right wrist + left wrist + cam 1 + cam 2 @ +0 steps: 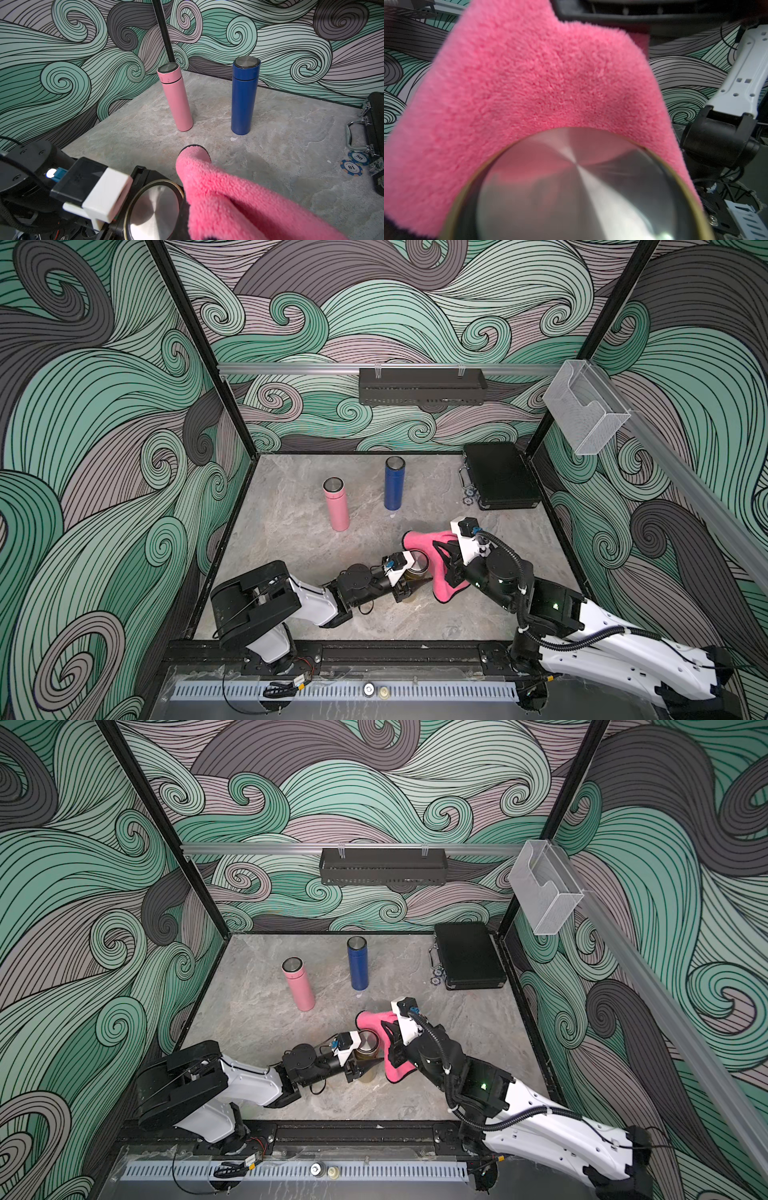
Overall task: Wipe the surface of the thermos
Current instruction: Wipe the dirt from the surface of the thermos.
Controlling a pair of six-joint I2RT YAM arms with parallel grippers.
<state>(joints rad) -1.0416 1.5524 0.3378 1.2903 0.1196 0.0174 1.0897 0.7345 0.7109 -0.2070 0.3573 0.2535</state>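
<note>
Wiping step in hand, judging by contact. Clamping the olive thermos [412,574] round its body with the left end effector [402,588], shut on it, and steadying it upright on the bench [291,614]. Holding the pink cloth [439,587] in the right end effector [444,562], pinched shut on the fabric. Pressing the cloth against the side of the olive thermos facing away from the left arm. Seeing it touch the rim of the steel lid [581,187] in the left wrist view.

Judging the stroke barely begun. Next move calling for dragging the cloth down and round the wall while keeping the clamp firm. Also calling for keeping the fabric clear of the left fingers, and later re-gripping to reach the covered side.

Noting a pink thermos [176,99] and a blue thermos [243,97] standing upright well beyond the olive thermos, apart from both arms.

Reading "10" [351,167] and "50" [358,156] on two poker chips beside a black case [498,472], beyond the olive thermos on the right arm's side. Finding no brand on the olive thermos. Marks on the pink thermos's cap too small to read.
</note>
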